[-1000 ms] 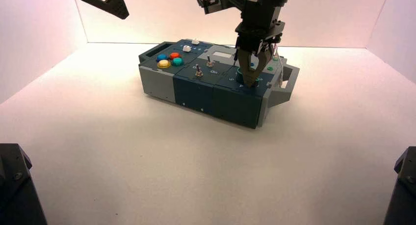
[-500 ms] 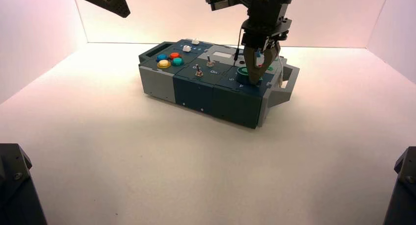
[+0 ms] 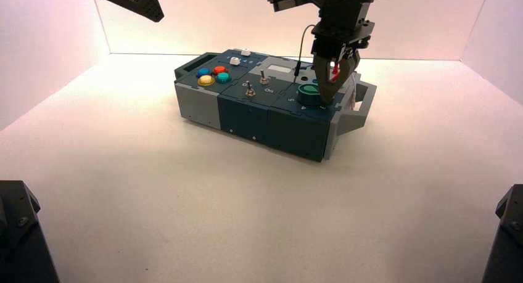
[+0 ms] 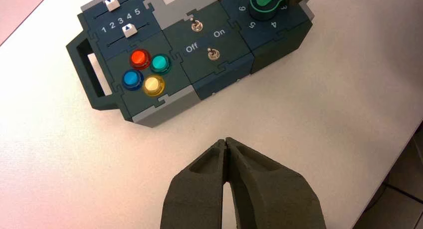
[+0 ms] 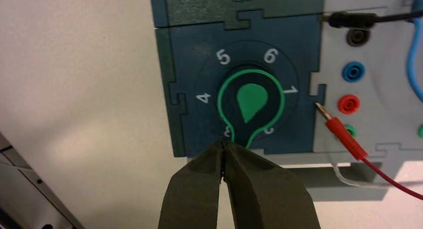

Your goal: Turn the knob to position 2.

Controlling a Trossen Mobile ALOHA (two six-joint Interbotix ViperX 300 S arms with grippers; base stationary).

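The teal-green teardrop knob (image 3: 308,94) sits on the right part of the dark blue box (image 3: 247,113). In the right wrist view the knob (image 5: 251,107) is ringed by white digits, and its pointer lies between the 3 (image 5: 227,131) and the partly hidden 2 (image 5: 269,130). My right gripper (image 3: 327,97) is down at the knob, its fingertips against the knob's pointed end. Its fingers are shut and empty (image 5: 223,145). My left gripper (image 3: 154,15) is parked high at the back left, shut and empty (image 4: 227,141). The knob also shows in the left wrist view (image 4: 267,0).
Left of the knob are two metal toggle switches (image 4: 198,25) marked Off and On, several coloured push buttons (image 4: 140,58) and two sliders (image 4: 129,30). Right of the knob are sockets (image 5: 354,72) and a red plug (image 5: 339,126) with its wire. A grey handle (image 3: 364,101) juts from the box's right end.
My right gripper has drifted slightly right. The knob, partly hidden by the fingers before, now shows more fully in the high view. The left arm has not moved.
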